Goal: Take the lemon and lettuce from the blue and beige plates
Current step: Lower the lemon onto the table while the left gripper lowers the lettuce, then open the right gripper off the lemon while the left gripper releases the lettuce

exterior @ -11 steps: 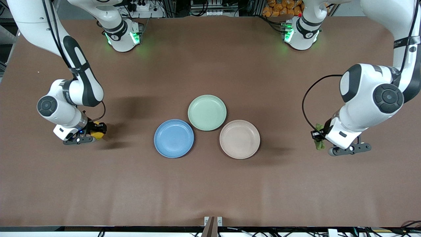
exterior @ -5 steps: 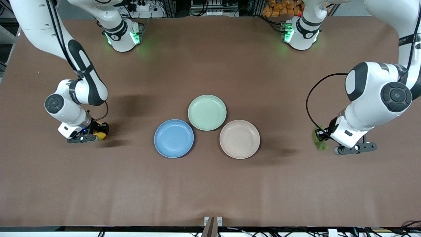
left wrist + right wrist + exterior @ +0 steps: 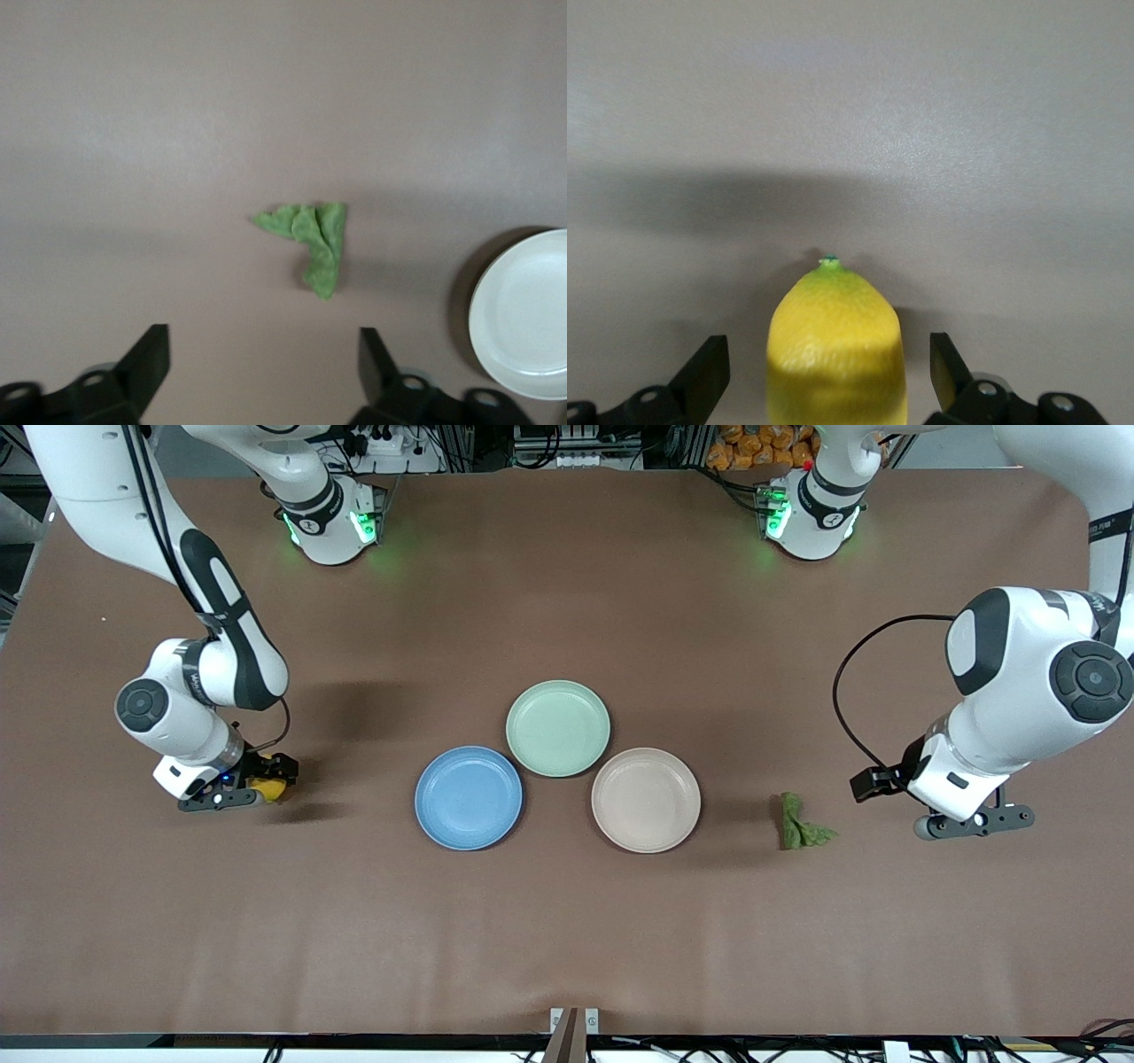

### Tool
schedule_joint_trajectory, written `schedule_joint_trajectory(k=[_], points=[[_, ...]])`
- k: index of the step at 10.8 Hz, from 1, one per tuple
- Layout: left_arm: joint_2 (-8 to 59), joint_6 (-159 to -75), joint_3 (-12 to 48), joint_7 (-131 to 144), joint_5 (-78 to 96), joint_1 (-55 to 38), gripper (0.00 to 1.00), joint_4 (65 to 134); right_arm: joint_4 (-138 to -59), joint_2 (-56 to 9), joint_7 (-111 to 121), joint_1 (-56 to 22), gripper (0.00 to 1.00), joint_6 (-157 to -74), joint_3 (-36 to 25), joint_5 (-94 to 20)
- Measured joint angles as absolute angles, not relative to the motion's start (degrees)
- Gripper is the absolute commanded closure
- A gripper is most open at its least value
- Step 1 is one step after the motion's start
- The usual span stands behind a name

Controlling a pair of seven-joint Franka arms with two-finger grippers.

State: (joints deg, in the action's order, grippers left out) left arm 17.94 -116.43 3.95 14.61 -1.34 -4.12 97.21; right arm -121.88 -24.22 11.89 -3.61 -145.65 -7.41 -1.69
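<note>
The yellow lemon (image 3: 267,789) rests on the brown table toward the right arm's end, between the fingers of my right gripper (image 3: 270,778). In the right wrist view the lemon (image 3: 835,345) has a gap to each finger, so the right gripper (image 3: 831,382) is open around it. The green lettuce (image 3: 800,829) lies on the table between the beige plate (image 3: 646,800) and my left gripper (image 3: 879,784). The left gripper (image 3: 264,372) is open and empty. The blue plate (image 3: 469,798) and the beige plate (image 3: 523,314) are empty.
An empty green plate (image 3: 558,728) sits just farther from the front camera than the blue and beige plates, with a small gap to both. The two arm bases (image 3: 328,522) (image 3: 811,514) stand along the table's edge farthest from the camera.
The left gripper has let go of the lettuce, which now lies on the table, and has drawn away toward its own end. The right gripper has stayed low around the lemon.
</note>
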Motion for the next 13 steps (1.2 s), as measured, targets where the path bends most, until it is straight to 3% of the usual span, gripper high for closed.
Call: schedule_joint_trajectory(k=[4, 9, 13], points=[[14.90, -119.74, 4.83, 15.84, -1.34, -4.35, 0.00, 103.69, -117.05, -15.70, 11.89, -3.62, 0.00, -129.10, -7.30, -1.72], [7.66, -129.31, 4.98, 16.10, -1.34, -4.12, 0.00, 117.57, -116.78, -7.92, 11.90, -4.48, 0.00, -123.63, -7.04, -1.72], [2.61, -129.45, 4.98, 16.10, -1.33, -4.05, 0.00, 121.23, -114.40, -5.11, 11.92, -4.01, 0.00, -120.26, -7.17, -1.72]])
